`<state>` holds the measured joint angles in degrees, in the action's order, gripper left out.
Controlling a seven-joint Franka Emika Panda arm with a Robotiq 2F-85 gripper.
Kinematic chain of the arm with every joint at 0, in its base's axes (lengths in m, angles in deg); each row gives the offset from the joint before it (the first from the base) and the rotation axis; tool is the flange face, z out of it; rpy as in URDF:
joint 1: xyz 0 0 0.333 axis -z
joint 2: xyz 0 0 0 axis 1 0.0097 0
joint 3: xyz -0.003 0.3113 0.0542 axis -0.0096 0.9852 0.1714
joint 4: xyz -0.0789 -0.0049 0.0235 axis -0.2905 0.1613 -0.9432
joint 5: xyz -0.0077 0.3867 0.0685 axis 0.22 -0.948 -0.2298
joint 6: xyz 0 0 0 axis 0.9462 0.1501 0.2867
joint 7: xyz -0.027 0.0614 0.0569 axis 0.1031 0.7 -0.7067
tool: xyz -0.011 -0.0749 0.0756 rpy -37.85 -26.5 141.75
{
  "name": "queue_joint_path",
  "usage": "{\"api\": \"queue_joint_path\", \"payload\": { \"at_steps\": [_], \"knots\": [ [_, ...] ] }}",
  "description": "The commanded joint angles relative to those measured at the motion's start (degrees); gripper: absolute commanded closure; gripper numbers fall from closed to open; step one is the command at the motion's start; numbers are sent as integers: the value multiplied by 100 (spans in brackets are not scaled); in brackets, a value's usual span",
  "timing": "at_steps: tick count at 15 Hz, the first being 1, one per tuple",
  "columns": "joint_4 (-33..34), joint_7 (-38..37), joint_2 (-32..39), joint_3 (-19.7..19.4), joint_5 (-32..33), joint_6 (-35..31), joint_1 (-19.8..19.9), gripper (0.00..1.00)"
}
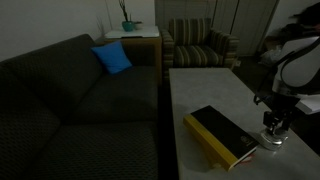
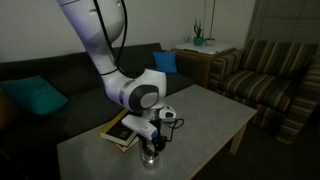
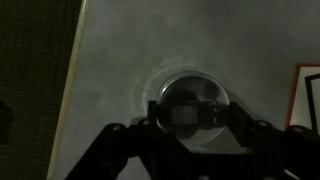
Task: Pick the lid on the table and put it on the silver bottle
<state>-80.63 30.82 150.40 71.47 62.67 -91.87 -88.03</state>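
My gripper point(image 3: 197, 115) is over the near end of the pale speckled table point(image 3: 120, 70), beside the book. Its fingers are wide apart on either side of the lid point(image 3: 190, 92), a round pale shiny disc that shows just past the fingertips. A faint ring around the disc is the rim of the silver bottle under it. In both exterior views the gripper point(image 1: 272, 124) point(image 2: 156, 133) points straight down right above the small silver bottle point(image 1: 272, 140) point(image 2: 150, 156). The fingers hide the lid in those views.
A black-and-yellow book point(image 1: 222, 134) point(image 2: 120, 131) lies on the table right next to the bottle, and its corner shows in the wrist view point(image 3: 306, 95). A dark sofa point(image 1: 70, 100) runs along the table's long side. A striped armchair point(image 1: 200, 45) stands beyond the far end.
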Motion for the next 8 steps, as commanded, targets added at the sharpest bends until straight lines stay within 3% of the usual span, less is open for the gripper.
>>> {"api": "queue_joint_path", "payload": {
  "at_steps": [1, 8],
  "knots": [
    [-85, 197, -96, 103, 28, -18, 91, 55],
    [49, 190, 11, 133, -14, -62, 118, 55]
  ]
}}
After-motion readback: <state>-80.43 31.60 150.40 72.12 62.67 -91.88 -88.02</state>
